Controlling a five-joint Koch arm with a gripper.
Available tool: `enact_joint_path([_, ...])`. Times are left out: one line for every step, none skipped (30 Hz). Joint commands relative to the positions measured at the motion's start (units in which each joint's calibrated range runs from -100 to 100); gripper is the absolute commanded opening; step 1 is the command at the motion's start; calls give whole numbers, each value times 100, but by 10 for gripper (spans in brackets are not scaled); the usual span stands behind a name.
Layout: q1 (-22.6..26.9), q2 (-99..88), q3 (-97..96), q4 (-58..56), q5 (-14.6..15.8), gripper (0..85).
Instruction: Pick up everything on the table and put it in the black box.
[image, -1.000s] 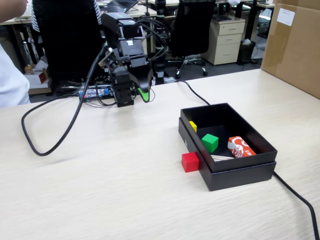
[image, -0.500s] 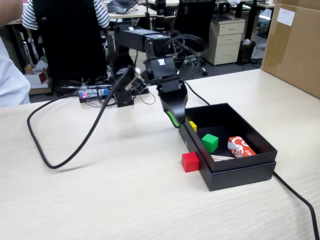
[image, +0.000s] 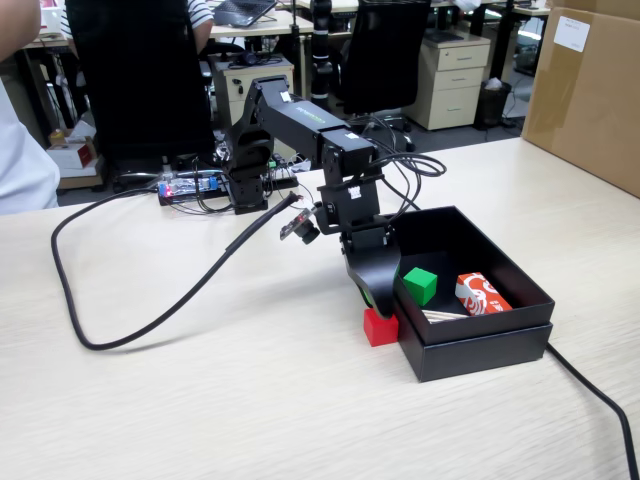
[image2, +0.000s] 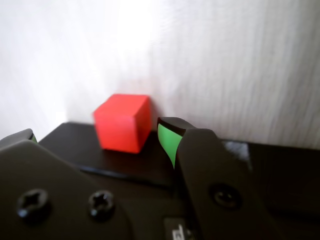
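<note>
Wrist view shows the gripper (image2: 95, 137) spread apart, jaws either side of the cube (image2: 123, 122) — 1 red block on the table (image: 250, 400) touching the box's (image: 480, 345) near-left wall. Approach step, I judge; next — lower, then clamp.

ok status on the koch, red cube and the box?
Gripper open, just above red cube, not gripping. Cube on table, against the black box outer wall. Box wall crowds one finger's side; green cube and packet inside.
</note>
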Motion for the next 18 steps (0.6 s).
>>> enact_joint_path([68, -279, 108, 17, 88, 479])
enact_joint_path([68, -394, 63, 17, 88, 479])
enact_joint_path([68, -486, 26, 17, 93, 479])
enact_joint_path([68, -589, 8, 17, 98, 479])
enact_joint_path([73, -658, -1, 17, 98, 477])
enact_joint_path([88, -738, 8, 17, 98, 477])
enact_joint_path([93, -738, 26, 17, 98, 477])
enact_joint_path([98, -692, 63, 17, 98, 477])
enact_joint_path([112, -646, 108, 17, 98, 477])
enact_joint_path([117, -554, 153, 17, 98, 477])
enact_joint_path([127, -463, 181, 17, 93, 477])
enact_joint_path([132, -359, 226, 17, 93, 476])
enact_joint_path([147, -222, 289, 17, 93, 476])
enact_joint_path([161, -84, 380, 17, 88, 476])
enact_joint_path([176, 65, 498, 17, 88, 475])
enact_joint_path([186, 226, 652, 17, 88, 475])
enact_joint_path([195, 375, 806, 17, 83, 473])
enact_joint_path([200, 490, 924, 17, 83, 473])
